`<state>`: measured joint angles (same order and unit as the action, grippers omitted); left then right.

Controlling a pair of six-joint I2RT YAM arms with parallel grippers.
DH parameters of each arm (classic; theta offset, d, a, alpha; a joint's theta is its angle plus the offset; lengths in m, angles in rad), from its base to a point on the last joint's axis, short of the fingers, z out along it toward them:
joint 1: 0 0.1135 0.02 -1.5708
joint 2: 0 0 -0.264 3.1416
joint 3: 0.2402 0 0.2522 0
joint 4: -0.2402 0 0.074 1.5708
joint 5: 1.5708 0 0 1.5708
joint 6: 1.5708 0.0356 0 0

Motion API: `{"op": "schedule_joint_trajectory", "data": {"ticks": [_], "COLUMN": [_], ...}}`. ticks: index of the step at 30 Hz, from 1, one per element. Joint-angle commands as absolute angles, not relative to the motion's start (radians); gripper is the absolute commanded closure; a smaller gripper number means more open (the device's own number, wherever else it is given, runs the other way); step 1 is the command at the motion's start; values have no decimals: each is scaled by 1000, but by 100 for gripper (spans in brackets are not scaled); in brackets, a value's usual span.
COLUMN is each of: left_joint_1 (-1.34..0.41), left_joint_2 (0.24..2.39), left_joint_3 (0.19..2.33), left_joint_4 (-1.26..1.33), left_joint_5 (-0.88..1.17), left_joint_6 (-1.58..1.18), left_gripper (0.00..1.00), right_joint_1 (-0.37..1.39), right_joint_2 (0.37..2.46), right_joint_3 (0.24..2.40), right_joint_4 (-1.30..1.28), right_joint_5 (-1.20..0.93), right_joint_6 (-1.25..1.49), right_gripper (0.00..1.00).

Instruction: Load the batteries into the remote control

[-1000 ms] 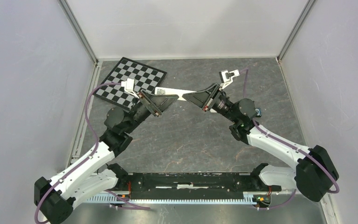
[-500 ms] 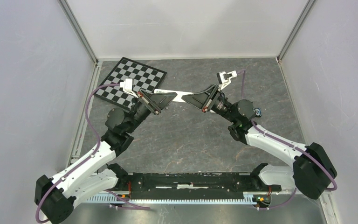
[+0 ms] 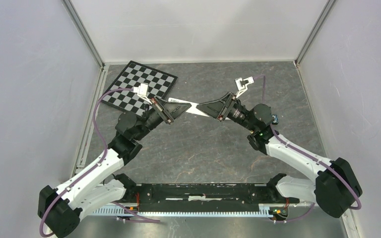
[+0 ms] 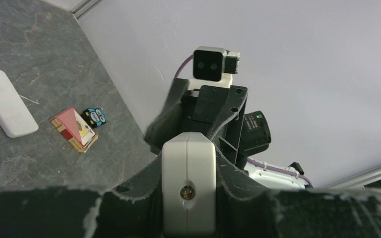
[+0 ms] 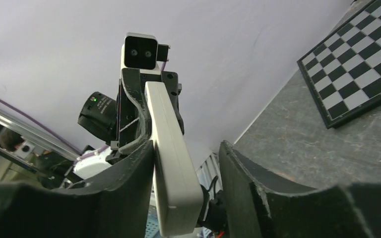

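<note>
Above the bench (image 3: 203,148), the remote control (image 3: 191,105) spans both arms: left fingers (image 4: 129,198) clamped on one end, right fingers (image 5: 243,183) apart around the other. Mid-regrasp, I judge; next calls for a steady left hold

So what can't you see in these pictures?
The batteries: not made out in any view.
Battery compartment of the remote control: top view, the left gripper and right gripper cover parts of it; wrist views show only a thin edge.
Print on the small red box: left wrist view, too small.
</note>
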<state>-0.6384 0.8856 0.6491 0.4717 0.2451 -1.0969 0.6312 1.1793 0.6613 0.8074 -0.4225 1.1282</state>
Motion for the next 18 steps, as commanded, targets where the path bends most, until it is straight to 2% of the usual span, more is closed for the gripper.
{"op": "schedule_joint_trajectory", "data": {"ticks": [1, 4, 8, 14, 18], "left_joint_1": [-629, -627, -627, -613, -611], "left_joint_2": [877, 876, 868, 858, 855], "left_joint_3": [710, 737, 767, 770, 799], "left_joint_4": [507, 513, 500, 469, 365], "left_joint_5": [295, 304, 301, 294, 271], "left_joint_6": [-1109, -1131, -1132, -1136, -1108], "left_gripper": [98, 98, 98, 98, 98], "right_joint_1": [606, 600, 598, 583, 580], "right_joint_2": [1153, 1167, 1174, 1166, 1158], "right_joint_3": [660, 648, 627, 601, 601], "right_joint_4": [745, 732, 752, 776, 702], "right_joint_5": [-452, -477, -506, -523, -488], "right_joint_6": [1070, 1071, 1068, 1019, 977], "right_gripper": [53, 63, 70, 71, 68]}}
